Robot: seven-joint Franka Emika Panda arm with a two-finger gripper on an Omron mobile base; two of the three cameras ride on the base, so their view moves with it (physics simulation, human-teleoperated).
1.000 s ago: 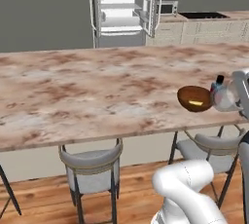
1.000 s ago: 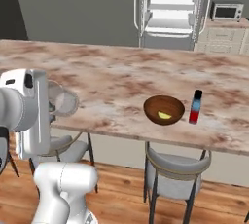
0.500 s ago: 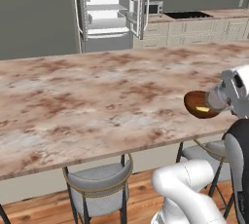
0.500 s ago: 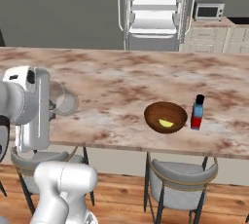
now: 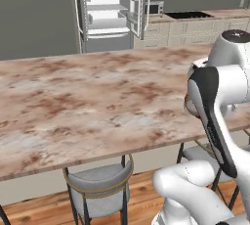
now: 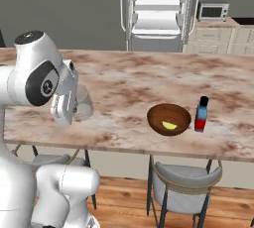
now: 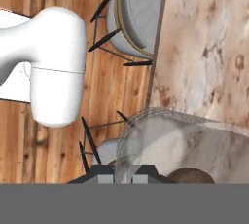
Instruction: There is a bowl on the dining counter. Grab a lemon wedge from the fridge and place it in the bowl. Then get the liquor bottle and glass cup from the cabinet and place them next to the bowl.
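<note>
Base drove on earlier and has since stopped: against the oldest pictures both base views have shifted, and the fridge [image 6: 159, 9] sits at a new spot in each. That's camera travel; the bowl and bottle have kept their places on the counter. The arm still carries the cup.

Around: dining counter [image 6: 129, 81] spans both base views, grey-seated stools [image 6: 183, 187] tucked under its near edge. Fridge stands behind it with doors open, white shelves showing; a microwave [image 6: 213, 11] sits on the wall counter right of it. In the left base view the robot's own forearm covers the right end of the counter; only a brown sliver at its edge shows there, probably the bowl's rim, hard to be sure.

Task items, right base view: bowl [image 6: 168, 119] near the counter's front edge, lemon wedge [image 6: 169, 125] lying inside it. Liquor bottle [image 6: 201, 114] stands upright just beside the bowl on its right, apparently not touching.

Pincer: gripper [image 7: 124, 175] is clamped on the glass cup [image 6: 83, 104]. Hand view shows the two dark tips at the bottom with the cup's clear wall [image 7: 160, 145] between them, and the cup body extends away from the camera over the counter edge and a stool below. In the right base view the cup hangs at the hand, above the counter's left part, well apart from the bowl and bottle, which are to its right.
</note>
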